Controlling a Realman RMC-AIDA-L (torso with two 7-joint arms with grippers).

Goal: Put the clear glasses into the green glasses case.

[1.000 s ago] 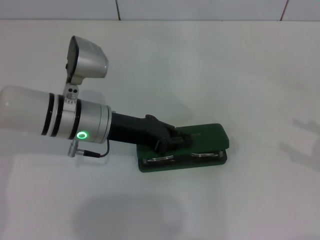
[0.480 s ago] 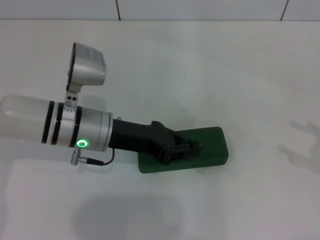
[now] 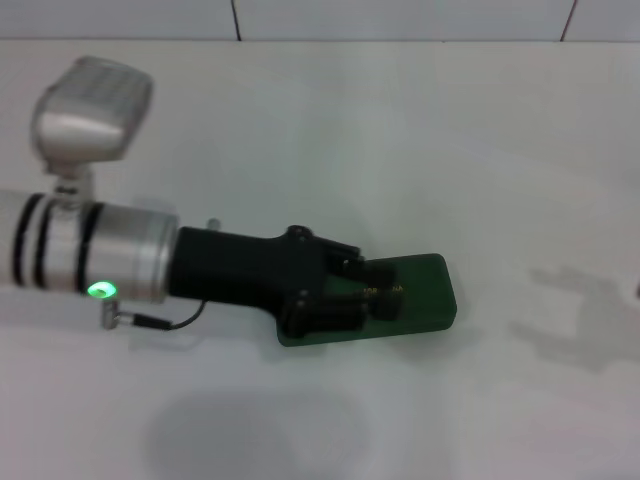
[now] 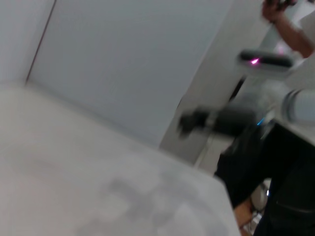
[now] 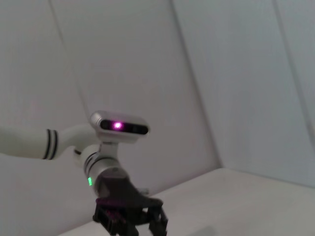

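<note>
One arm works in the head view: the left arm reaches in from the left edge, and its black left hand (image 3: 375, 298) sits over the left half of the dark green rectangular hard glasses case (image 3: 425, 295). The case lies flat on the plain white counter (image 3: 330, 130) with its lid closed, right end uncovered. Clear glasses not visible; cannot tell where they are. Left hand's fingers are above the lid; how far apart they stand cannot be told, but they grip nothing. From the right wrist view the left hand (image 5: 132, 219) appears far off, fingers pointing down. Right hand seen only in the left wrist view, beyond the counter edge.
</note>
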